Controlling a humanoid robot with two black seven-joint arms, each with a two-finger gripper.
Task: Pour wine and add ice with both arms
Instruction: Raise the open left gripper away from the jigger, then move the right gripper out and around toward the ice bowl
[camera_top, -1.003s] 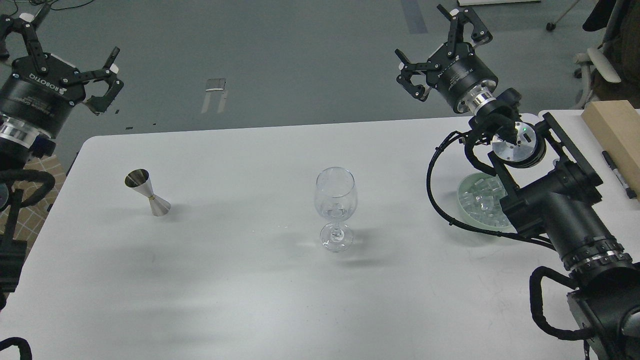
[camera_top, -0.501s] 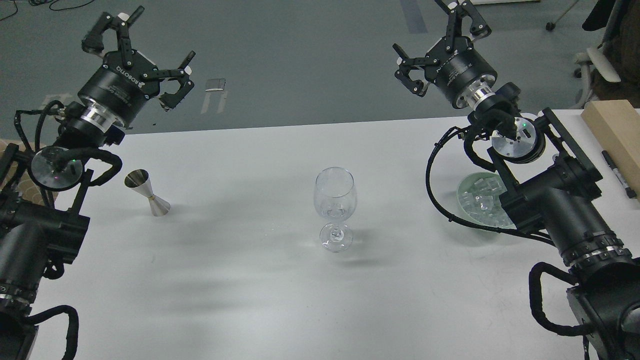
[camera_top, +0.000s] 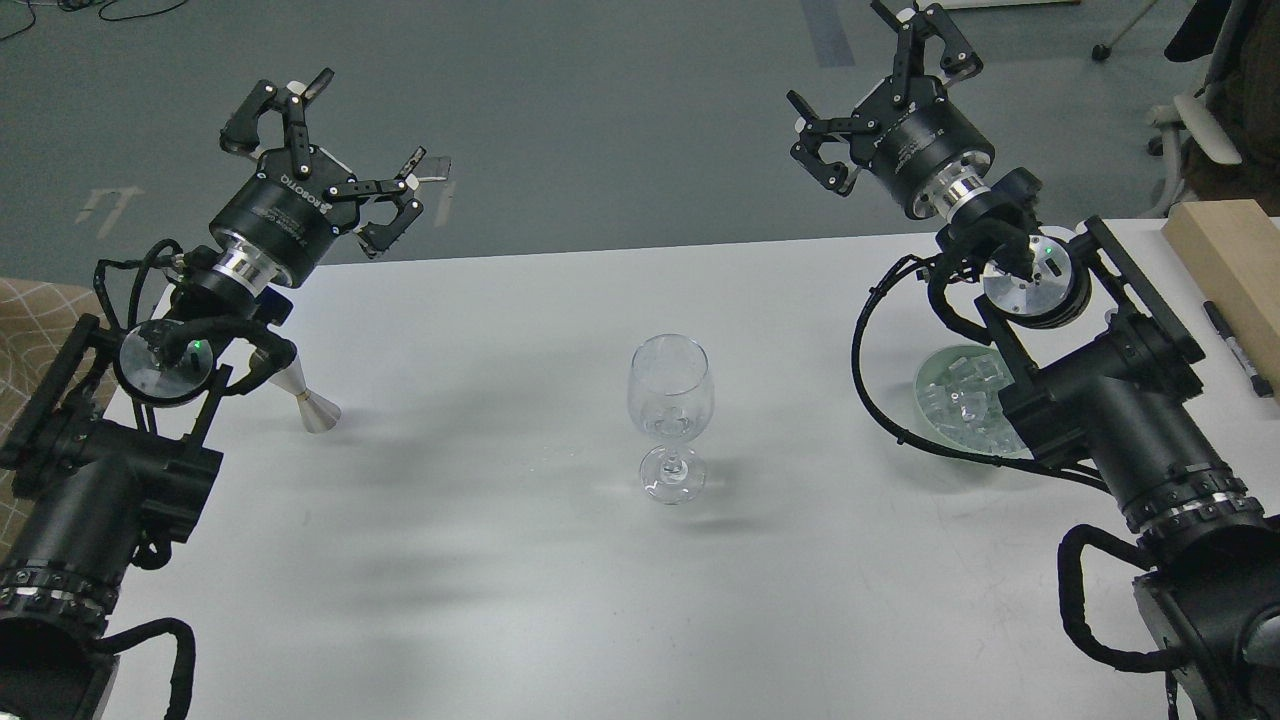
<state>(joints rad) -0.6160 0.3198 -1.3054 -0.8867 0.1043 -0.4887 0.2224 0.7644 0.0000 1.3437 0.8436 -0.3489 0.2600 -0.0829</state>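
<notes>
A clear stemmed wine glass (camera_top: 671, 415) stands upright at the middle of the white table (camera_top: 500, 560). A steel jigger (camera_top: 312, 404) stands at the left, partly hidden behind my left arm. Clear ice cubes (camera_top: 960, 398) lie in a pale green bowl (camera_top: 932, 415) at the right, partly hidden by my right arm. My left gripper (camera_top: 325, 150) is open and empty, raised beyond the table's far left edge. My right gripper (camera_top: 880, 90) is open and empty, raised beyond the far edge at the right, behind the bowl.
A light wooden block (camera_top: 1230, 270) and a black marker (camera_top: 1238, 350) lie at the table's right edge. An office chair (camera_top: 1200, 120) stands on the grey floor at the far right. My thick arm links fill both lower corners.
My left arm has swung in from the left edge toward the table, its gripper moving right and its wrist now in front of the jigger's top. My right gripper has barely moved.
</notes>
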